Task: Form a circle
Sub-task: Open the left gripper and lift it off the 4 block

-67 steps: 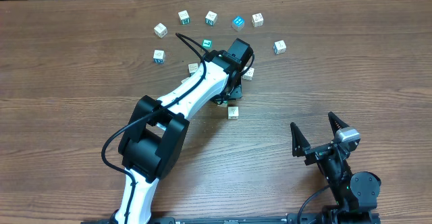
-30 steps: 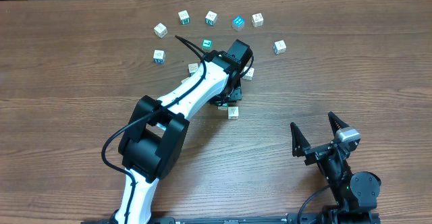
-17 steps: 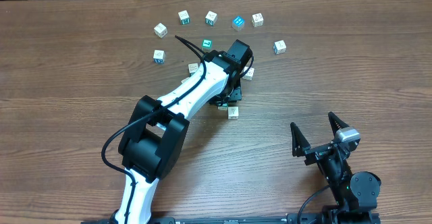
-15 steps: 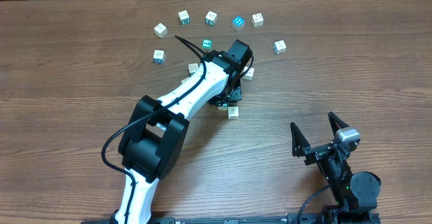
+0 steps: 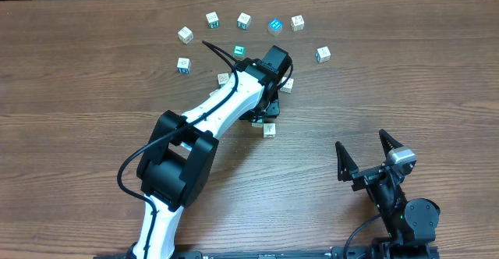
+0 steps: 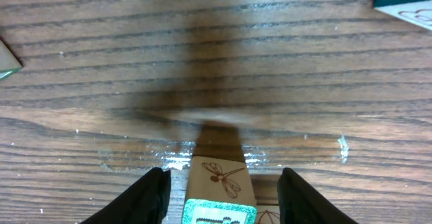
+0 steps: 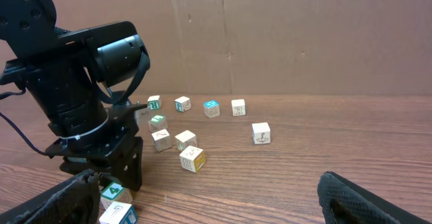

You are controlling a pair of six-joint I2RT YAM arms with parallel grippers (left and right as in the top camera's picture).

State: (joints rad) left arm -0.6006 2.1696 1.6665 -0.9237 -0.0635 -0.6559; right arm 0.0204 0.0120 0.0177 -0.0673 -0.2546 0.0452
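Brown wood-grain tabletop (image 5: 70, 95) runs under everything, with a cardboard wall (image 7: 304, 35) along its far edge. My left claw (image 6: 226, 197) hangs low over the boards, its 2 fingers (image 6: 150, 198) parted around a pale cube (image 6: 217, 173) that has a dragonfly print on 1 face and a teal-framed face toward my camera. A strip of bare wood shows on each side of that cube, so I am not pinching it: the claw is open and grips nothing. My right claw (image 5: 365, 159) sits by the near right edge, spread wide and holding nothing, well apart from every cube.

Bare plank stretches wide to the left of my left arm (image 5: 226, 103), across the near middle between both arms, and along the right side.

The unfinished ring of cubes (image 5: 244, 20) lies at the far middle. Going left to right, 2 cubes stand on the left flank, 4 more curve along the far side, and 1 lone cube (image 5: 323, 54) sits on the right. Inside that arc a teal cube (image 5: 239, 51) sits by a black cable (image 5: 218, 50). A small pale block (image 5: 224, 79) lies just beside my arm's left side, and another block (image 5: 287, 85) lies just right of my wrist. A near cube (image 5: 269, 129) lies just beside the claw on the side toward me. My arm lies across the arc's open near side and hides the boards under it.
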